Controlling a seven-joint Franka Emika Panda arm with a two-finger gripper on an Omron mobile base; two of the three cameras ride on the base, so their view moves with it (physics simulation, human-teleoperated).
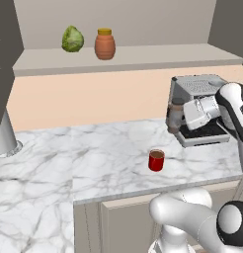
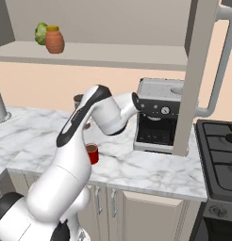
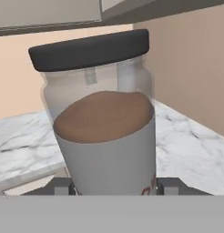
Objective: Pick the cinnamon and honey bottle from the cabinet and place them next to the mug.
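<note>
Gripper (image 1: 174, 118) pinches the cinnamon (image 3: 102, 123), held above the counter beside the coffee machine (image 1: 202, 106). Risk: shaker clips the machine or tips the mug (image 1: 156, 160) on descent (little room). Arm folded, hand level. 1 item left: honey bottle (image 1: 104, 44) in the cabinet (image 1: 143, 54).

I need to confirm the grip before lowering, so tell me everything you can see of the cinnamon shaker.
The cinnamon shaker is a slim, clear-walled jar with a flat dark cap, brown powder in its middle and a pale label wrapping its lower part. It stands roughly upright in the hand view, gripped low between the two fingers of the gripper. In the left base view it hangs above the marble counter in front of the coffee machine, up and to the right of the mug. Its base is hidden.
</note>
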